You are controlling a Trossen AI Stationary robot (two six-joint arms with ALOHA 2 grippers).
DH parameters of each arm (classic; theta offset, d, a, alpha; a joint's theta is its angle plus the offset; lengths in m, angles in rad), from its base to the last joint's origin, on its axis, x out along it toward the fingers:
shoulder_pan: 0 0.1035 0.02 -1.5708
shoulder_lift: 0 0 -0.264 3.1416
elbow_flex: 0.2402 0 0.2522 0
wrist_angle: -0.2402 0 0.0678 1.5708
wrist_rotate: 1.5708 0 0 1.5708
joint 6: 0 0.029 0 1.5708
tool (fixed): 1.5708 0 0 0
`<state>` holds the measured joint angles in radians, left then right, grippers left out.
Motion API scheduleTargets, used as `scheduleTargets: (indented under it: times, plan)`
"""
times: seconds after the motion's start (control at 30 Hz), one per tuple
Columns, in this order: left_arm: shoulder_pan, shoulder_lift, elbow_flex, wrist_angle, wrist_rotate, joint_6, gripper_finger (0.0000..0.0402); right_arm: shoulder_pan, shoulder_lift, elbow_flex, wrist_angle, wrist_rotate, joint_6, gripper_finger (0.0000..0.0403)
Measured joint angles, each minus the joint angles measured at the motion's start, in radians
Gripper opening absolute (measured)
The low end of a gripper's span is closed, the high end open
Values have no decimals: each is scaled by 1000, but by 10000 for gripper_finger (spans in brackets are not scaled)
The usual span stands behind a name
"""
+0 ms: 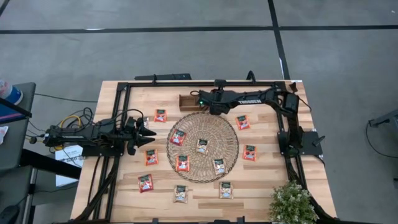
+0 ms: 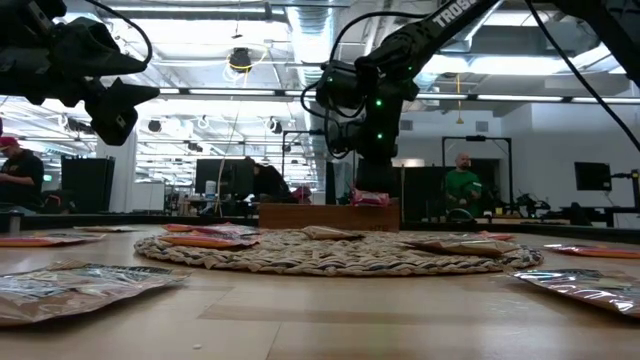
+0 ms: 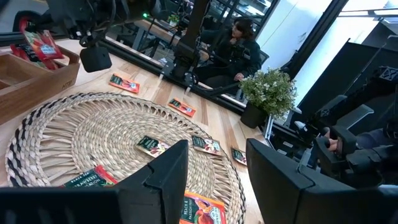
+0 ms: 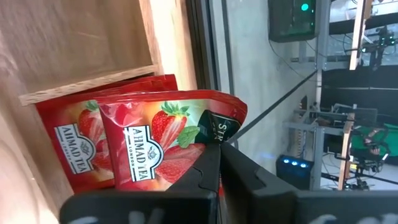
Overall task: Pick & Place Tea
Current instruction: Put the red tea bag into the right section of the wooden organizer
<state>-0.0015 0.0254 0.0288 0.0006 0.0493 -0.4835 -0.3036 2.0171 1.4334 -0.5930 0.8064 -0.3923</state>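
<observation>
Several tea sachets lie flat on the round woven mat (image 1: 205,127) and on the table around it, some red such as one (image 1: 178,137), some beige such as another (image 1: 202,145). My right gripper (image 4: 217,155) reaches over the brown wooden tray (image 1: 185,99) at the far edge and is shut on a red strawberry sachet (image 4: 161,140). A second red sachet (image 4: 68,146) stands just behind it in the tray. My left gripper (image 1: 149,134) waits left of the mat, level, open and holding nothing. My right gripper pinches the red sachet between its two fingertips at one edge (image 4: 208,138), beside the dark label. The fingers slant down from the table's right side. The sachet stands upright against the second red sachet, over the tray (image 4: 74,43). Its lower end is hidden.
A black frame rail (image 1: 205,82) runs along the table's edges. A potted plant (image 1: 291,202) stands at the near right corner. Loose sachets ring the mat, for instance at the right (image 1: 249,152) and near side (image 1: 180,193). People sit in the room beyond.
</observation>
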Motion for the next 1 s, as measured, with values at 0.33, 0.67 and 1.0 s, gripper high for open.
scheduleTargets:
  times: [0.33,0.67,1.0]
  plan:
    - [0,0,0,1,0,0,154,-19,0,0,0,-22,0,52]
    - [0,0,0,1,0,0,154,-11,-3,10,-1,1,-26,61]
    - [0,0,0,2,0,-1,154,51,-128,138,-129,-79,-79,60]
